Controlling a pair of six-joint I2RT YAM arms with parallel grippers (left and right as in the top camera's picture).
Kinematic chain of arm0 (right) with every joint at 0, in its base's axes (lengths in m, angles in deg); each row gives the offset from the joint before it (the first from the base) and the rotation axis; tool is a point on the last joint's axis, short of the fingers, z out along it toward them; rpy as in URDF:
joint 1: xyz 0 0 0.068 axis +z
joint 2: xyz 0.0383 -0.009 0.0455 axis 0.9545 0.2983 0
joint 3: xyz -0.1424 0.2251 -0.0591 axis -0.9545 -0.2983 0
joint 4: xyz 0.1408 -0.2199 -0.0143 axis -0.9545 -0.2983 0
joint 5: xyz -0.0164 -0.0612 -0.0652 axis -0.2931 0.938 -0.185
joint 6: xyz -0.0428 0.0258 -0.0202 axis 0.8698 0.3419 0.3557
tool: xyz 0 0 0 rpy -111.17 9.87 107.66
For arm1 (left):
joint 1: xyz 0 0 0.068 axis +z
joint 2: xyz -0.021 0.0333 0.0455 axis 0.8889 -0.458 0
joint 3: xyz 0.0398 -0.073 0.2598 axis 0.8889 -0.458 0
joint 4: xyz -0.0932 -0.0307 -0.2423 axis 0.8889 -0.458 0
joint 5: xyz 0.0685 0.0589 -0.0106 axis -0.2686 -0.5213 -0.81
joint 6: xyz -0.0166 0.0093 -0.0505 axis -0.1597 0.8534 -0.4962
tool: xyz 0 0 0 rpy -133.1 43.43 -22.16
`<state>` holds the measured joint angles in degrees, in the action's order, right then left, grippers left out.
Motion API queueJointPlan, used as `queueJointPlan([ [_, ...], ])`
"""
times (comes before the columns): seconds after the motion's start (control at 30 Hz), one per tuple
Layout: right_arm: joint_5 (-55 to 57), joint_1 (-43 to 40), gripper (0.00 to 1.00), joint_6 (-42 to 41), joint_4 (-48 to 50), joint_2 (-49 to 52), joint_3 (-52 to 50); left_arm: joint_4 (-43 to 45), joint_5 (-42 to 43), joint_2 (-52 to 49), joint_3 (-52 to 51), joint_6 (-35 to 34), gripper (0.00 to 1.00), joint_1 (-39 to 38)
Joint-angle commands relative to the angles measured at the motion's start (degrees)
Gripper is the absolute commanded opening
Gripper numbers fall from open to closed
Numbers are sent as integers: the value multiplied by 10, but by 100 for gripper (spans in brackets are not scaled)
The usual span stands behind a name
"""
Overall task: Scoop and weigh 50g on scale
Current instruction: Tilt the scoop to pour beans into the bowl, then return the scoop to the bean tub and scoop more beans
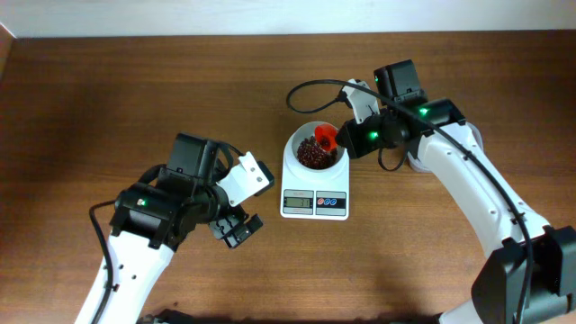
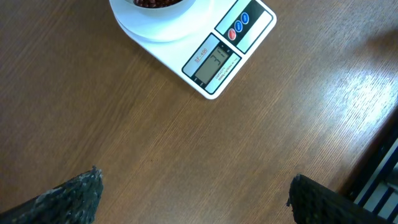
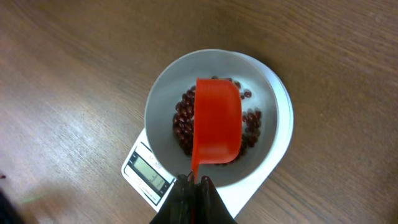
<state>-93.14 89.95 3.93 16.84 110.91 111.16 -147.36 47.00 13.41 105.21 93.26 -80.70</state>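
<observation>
Nearest the right wrist camera, the right gripper [image 3: 194, 185] is clamped shut on the thin handle of an orange-red scoop [image 3: 217, 124]. It holds the scoop out over the white bowl [image 3: 163, 87] that sits on the scale [image 1: 314, 203]. The scoop hangs above the middle of the bowl, inside its rim. No beans show on the scoop face turned to the camera, and I cannot tell whether that face is the hollow or the underside.

The beans [image 3: 183, 121] lie in the bowl on the scale. They are dark red-brown and loose, and they cover part of the floor under and around the scoop, with bare white wall showing all round them. None can be seen spilled on the table [image 2: 155, 137] beside the scale.

The left gripper [image 1: 238, 229] waits on the table side of the scale's display, well apart from it. Its jaws are spread wide and hold nothing.

My judgement is that the scooping is well under way, since at least one load has reached the bowl. Whether the target weight is met cannot be said, because the pictures do not show what the target is. What remains is to check the reading, add or withhold beans to suit, and set the scoop down away from the scale.
</observation>
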Motion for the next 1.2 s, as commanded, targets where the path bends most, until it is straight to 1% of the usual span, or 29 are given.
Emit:
queueJointPlan([
  [0.0, 48, 3, 4, -26, -2, -15, 16, 1, 9, 5, 8, 7, 99, 2],
  [0.03, 40, 6, 4, -28, -1, -15, 17, 1, 9, 5, 8, 7, 99, 2],
  [0.07, -7, 17, 4, 19, -2, -15, 17, 1, 9, 5, 8, 7, 99, 2],
  [0.1, 18, 24, 4, 16, -3, -15, 17, 1, 9, 5, 8, 7, 99, 2],
  [0.13, 78, 27, 4, -28, -3, -15, 17, 1, 8, 5, 8, 7, 99, 2],
  [0.17, 51, 27, 4, -23, -4, -15, 17, 1, 8, 5, 8, 7, 99, 2],
  [0.2, -7, 27, 4, 23, -5, -15, 17, 1, 9, 5, 8, 7, 99, 2],
  [0.27, 81, 26, 4, -19, -8, -15, 17, 1, 9, 5, 8, 7, 99, 2],
  [0.33, 2, 34, 4, 25, -6, -15, 22, 1, 9, 5, 8, 7, 99, 2],
  [0.37, 76, 34, 4, -12, -8, -15, 23, 1, 9, 5, 8, 7, 99, 2],
  [0.4, 114, 34, 4, -37, -12, -15, 23, 1, 9, 5, 8, 7, 99, 2],
  [0.43, 56, 41, 4, -9, -13, -16, 26, 1, 9, 5, 8, 7, 99, 2],
  [0.47, 66, 49, 4, 7, -13, -16, 26, 1, 8, 5, 8, 7, 99, 2],
  [0.5, 89, 48, 4, -10, -10, -16, 26, 1, 9, 5, 8, 7, 99, 2],
  [0.53, 57, 49, 4, -11, -12, -16, 30, 1, 9, 5, 8, 7, 99, 2],
  [0.57, 56, 52, 4, -7, -13, -16, 31, 1, 9, 5, 8, 7, 99, 2],
  [0.6, 101, 51, 4, -8, -13, -16, 31, 1, 9, 5, 8, 7, 99, 2],
  [0.67, 73, 62, 4, -5, -12, -17, 35, 1, 8, 5, 8, 7, 99, 2],
  [0.7, 110, 68, 4, -3, -12, -17, 35, 1, 9, 5, 8, 7, 99, 2],
  [0.73, 174, 70, 4, -27, -8, -17, 35, 1, 9, 5, 8, 7, 99, 2],
  [0.83, 204, 74, 4, -38, -8, -17, 39, 1, 9, 5, 8, 7, 99, 2],
  [1.1, 199, 75, 4, -31, -23, -24, 52, 1, 8, 5, 8, 7, 99, 2],
  [1.17, 201, 83, 4, -13, -24, -25, 53, 1, 9, 5, 8, 7, 99, 2],
])
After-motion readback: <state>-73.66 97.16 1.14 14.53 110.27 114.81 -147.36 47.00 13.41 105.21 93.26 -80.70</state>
